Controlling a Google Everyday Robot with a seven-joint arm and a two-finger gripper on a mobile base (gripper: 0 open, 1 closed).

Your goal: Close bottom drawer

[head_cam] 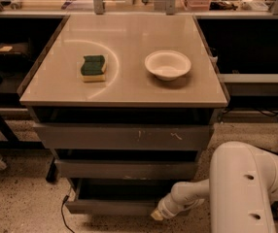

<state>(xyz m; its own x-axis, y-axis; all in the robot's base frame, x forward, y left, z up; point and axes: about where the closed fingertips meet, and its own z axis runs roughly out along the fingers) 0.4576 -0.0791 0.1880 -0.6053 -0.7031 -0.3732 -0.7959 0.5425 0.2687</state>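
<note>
— How many drawers?
— Three: one top drawer (124,137), one middle drawer (124,170), one bottom drawer (110,207).
— And on the tabletop (129,38)?
— Two things: one sponge (94,68), one bowl (167,64).
— The robot?
— One arm (192,193) with one gripper (157,214), low by the bottom drawer's front, toward its right end.
</note>
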